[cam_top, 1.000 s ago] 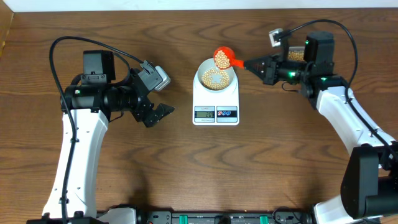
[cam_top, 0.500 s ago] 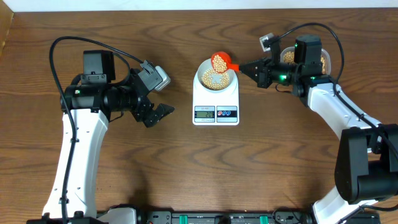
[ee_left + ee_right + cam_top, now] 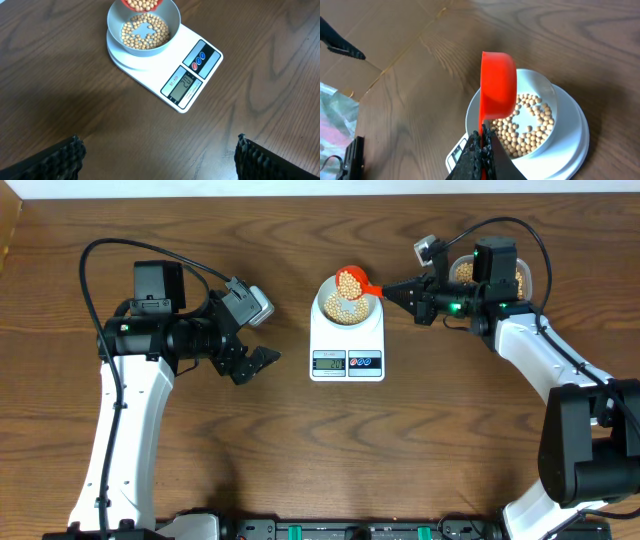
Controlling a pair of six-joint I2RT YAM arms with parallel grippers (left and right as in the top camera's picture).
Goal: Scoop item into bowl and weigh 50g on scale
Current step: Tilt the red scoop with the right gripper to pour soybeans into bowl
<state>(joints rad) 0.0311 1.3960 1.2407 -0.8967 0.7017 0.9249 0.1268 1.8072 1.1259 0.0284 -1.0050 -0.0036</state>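
The pale bowl (image 3: 323,304) stands on the white scale (image 3: 347,362) at mid table, with beige beans (image 3: 345,308) in its bottom. My right gripper (image 3: 395,288) is shut on the handle of an orange-red scoop (image 3: 350,278), which is tipped on its side over the bowl's far rim and holds beans. The right wrist view shows the scoop (image 3: 497,85) above the beans (image 3: 525,130) in the bowl (image 3: 548,89). My left gripper (image 3: 262,360) hangs open and empty left of the scale. Its fingers (image 3: 60,160) frame bare wood below the scale (image 3: 192,75).
A clear container of beans (image 3: 488,270) sits at the back right, partly hidden behind my right arm. Brown cardboard (image 3: 365,45) lies past the table's edge in the right wrist view.
My right gripper has carried the scoop a little left and lower over the bowl and rolled it further onto its side. The left arm has not moved.
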